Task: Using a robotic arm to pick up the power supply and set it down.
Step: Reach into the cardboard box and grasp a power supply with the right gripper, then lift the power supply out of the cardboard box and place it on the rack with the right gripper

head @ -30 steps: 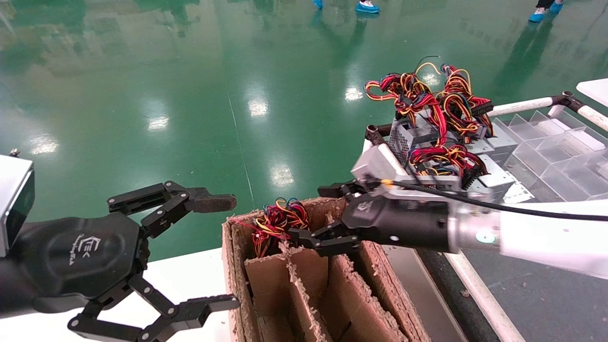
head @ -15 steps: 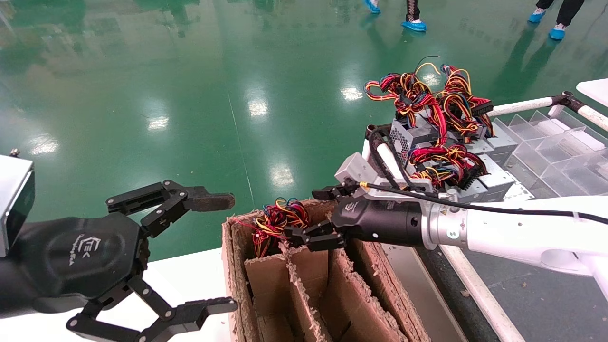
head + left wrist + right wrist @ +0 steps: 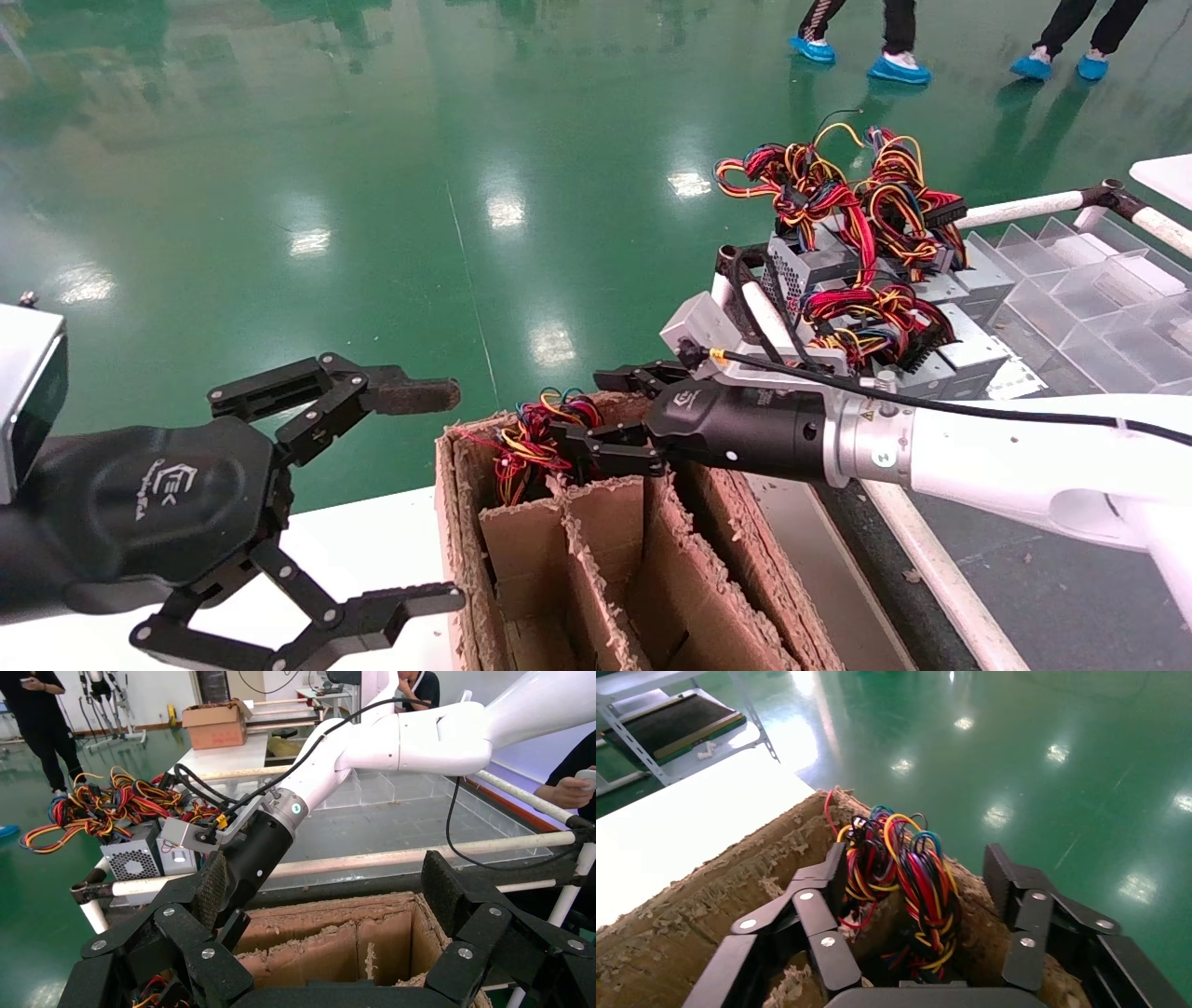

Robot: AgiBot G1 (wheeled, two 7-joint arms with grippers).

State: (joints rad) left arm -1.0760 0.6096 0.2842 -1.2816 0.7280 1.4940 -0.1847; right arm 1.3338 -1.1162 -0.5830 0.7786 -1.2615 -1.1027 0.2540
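Right gripper [image 3: 587, 410] advanced since a second ago toward the carton's [image 3: 466, 550] far corner, jaws wide astride the power supply's wire bundle [image 3: 531, 438] inside that corner, left gripper [image 3: 438, 494] parked beside the carton, jaws spread wide

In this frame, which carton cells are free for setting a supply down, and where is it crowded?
The carton has bare divider cells nearest the robot. Its far corner is crowded: a wire bundle fills it, with the open right end effector around it. The rack corner holds piled power supplies. Left end effector hovers beside.
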